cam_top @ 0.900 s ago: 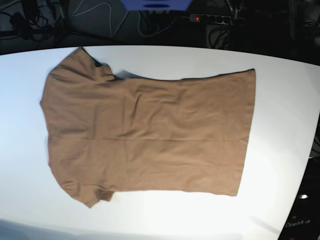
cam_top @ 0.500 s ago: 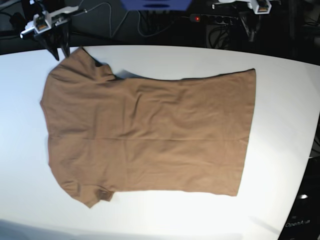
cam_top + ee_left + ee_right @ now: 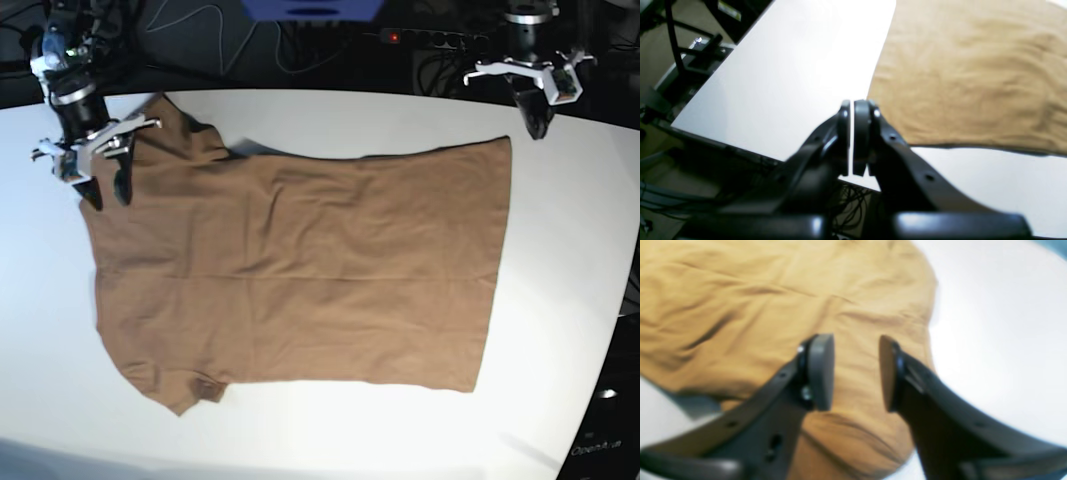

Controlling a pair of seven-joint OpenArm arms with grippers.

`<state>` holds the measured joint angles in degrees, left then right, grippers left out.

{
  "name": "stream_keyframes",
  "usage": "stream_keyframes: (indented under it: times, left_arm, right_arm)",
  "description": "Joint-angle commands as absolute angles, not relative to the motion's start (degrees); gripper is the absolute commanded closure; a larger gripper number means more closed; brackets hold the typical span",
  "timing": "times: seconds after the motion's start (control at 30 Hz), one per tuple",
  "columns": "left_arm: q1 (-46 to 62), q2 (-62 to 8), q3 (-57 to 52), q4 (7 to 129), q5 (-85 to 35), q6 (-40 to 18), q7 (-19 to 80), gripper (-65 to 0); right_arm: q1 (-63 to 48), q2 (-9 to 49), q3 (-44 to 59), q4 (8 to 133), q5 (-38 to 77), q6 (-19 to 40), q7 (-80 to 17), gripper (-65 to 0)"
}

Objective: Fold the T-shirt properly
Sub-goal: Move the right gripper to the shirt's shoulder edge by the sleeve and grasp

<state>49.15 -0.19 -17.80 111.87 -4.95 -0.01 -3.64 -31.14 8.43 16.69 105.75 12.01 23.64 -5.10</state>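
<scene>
T-shirt point(image 3: 300, 270) lies flat, spread on the white desk point(image 3: 560, 300), collar end at 9 o'clock, hem at 3 o'clock, one sleeve at 11, the other at 7. Nothing folded yet.

Right hand point(image 3: 105, 188) hangs over the shoulder edge at 10 o'clock, jaws apart with empty air between them, cloth directly beneath in the wrist view point(image 3: 855, 373). Left hand point(image 3: 537, 128) sits off the hem corner at 1 o'clock, jaws pressed together on nothing point(image 3: 850, 136), over bare desk just beside the cloth edge.

Step in hand looks like the reach for the far long edge. To do it well: left hand needs to open first, both should pinch right at the edge, shoulder and hem corner, and lift evenly so the fold line stays straight.

Desk is glossy white with glare patches. Behind it at 12 o'clock: dark room, cables, a power strip point(image 3: 425, 38) with a red light.
</scene>
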Motion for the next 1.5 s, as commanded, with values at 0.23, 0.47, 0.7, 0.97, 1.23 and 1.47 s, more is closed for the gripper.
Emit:
stream_keyframes:
  times: [0.23, 0.47, 0.7, 0.97, 1.23, 1.47]
  left_arm:
    - [49.4, -2.4, -18.0, 112.7, -5.1, 0.1, -4.8, -1.2]
    - [48.7, -2.9, -18.1, 112.5, -4.8, 0.1, -4.8, -1.2]
    - [48.7, -2.9, -19.2, 112.5, -4.7, 0.1, -4.7, -1.2]
    - [49.1, -2.6, -21.8, 112.7, -4.7, 0.1, -4.7, -1.2]
    - [49.1, -2.4, -22.5, 112.4, -4.7, 0.1, -4.7, -1.2]
    - [49.1, -2.5, -22.5, 112.4, -4.7, 0.1, -4.7, -1.2]
  right_arm:
    - [-30.0, 7.6, 23.7, 108.1, 26.8, 23.3, -11.6, -28.9]
    - [-30.0, 7.4, 30.5, 107.8, 45.7, 24.2, -27.7, -28.9]
    - [-28.1, 8.6, 39.5, 107.3, 59.0, 28.3, -45.2, -29.6]
    - [-19.8, 12.1, 47.5, 95.3, 61.1, 32.5, -69.1, -29.5]
    - [-17.4, 14.3, 47.0, 90.1, 61.0, 32.6, -73.6, -29.6]
    - [-17.7, 14.3, 44.0, 90.0, 61.0, 32.7, -73.7, -29.6]
